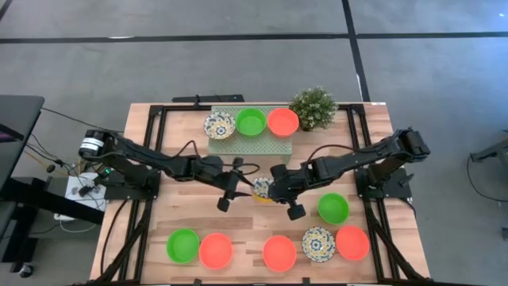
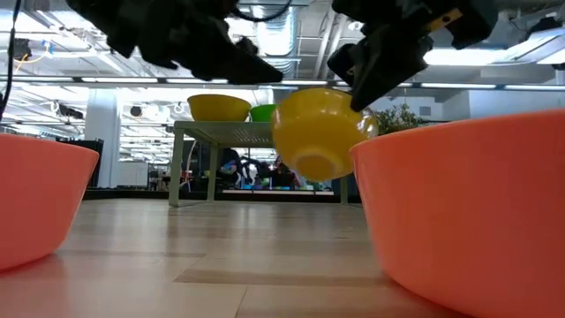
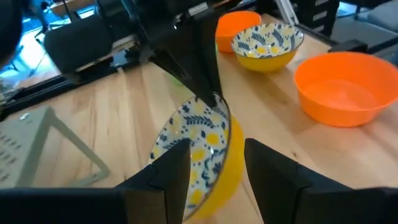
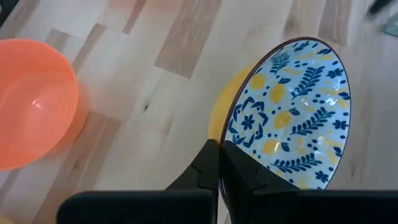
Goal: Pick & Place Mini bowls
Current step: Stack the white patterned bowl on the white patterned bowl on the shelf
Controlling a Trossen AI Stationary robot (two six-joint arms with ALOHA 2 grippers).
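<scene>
Two dark, near-black jointed arms, high view. The left arm (image 1: 159,165), at the frame's left, is built of slim matte links joined by rounded housings; a silver-white cylindrical part (image 1: 90,147) sits at its base end, with a small green light nearby. Thin black cables loop along both arms. The right arm (image 1: 357,163), at the frame's right, matches it in colour and build. Fingers (image 3: 163,180) are flat, black, angular blades.

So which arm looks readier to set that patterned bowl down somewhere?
The right. Its gripper is already shut on the patterned bowl, holding it tilted above the table. The left gripper is open beside it, holding nothing.
</scene>
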